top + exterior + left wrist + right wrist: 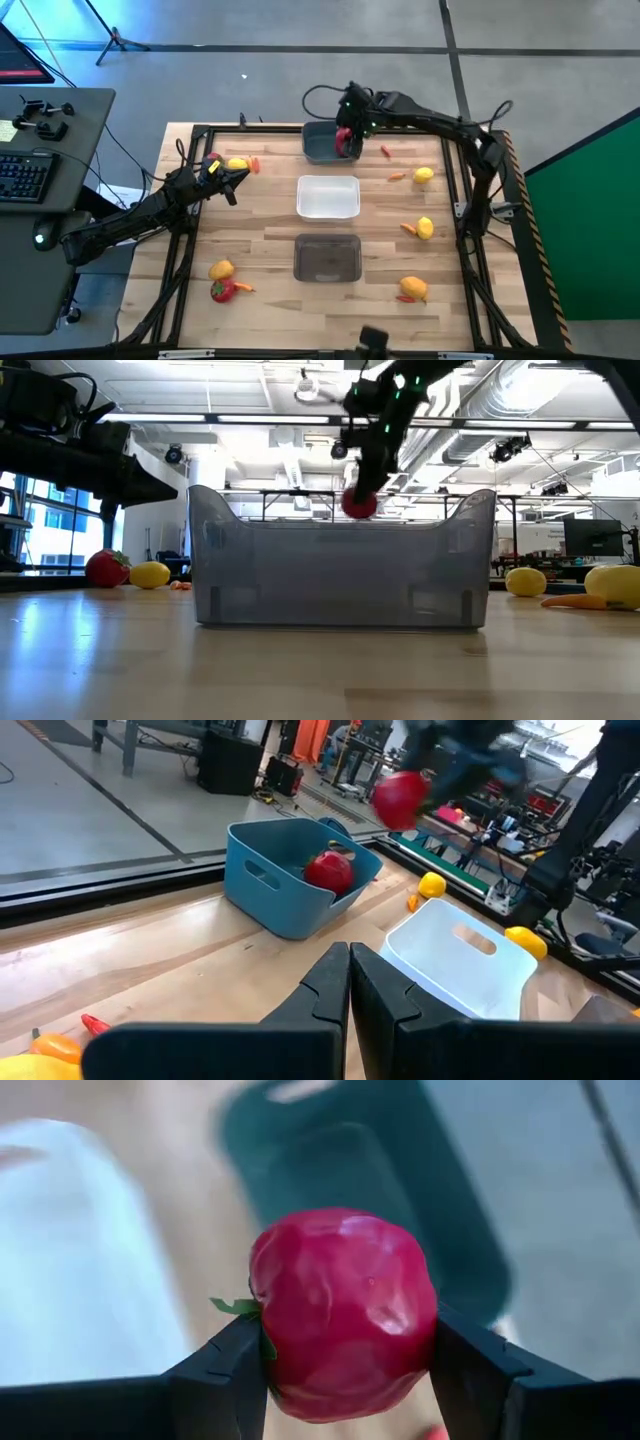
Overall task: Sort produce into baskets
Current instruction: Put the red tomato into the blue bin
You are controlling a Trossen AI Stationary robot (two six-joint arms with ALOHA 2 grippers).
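Right gripper point(345, 1355) clamped on red strawberry point(345, 1312) across its widest middle, hanging above blue bin point(325, 143). Looks light, rigid, glossy, likely slippery; flank grip seems best. Blue bin already holds one strawberry point(330, 872). White bin point(328, 196) and grey bin point(327, 258) look empty. Left gripper point(350, 982) fully closed, holding nothing, near table's left edge.

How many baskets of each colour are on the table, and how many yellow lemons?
Blue-grey basket: 1
White basket: 1
Translucent dark grey basket: 1
Yellow lemons: 5
Total: 8
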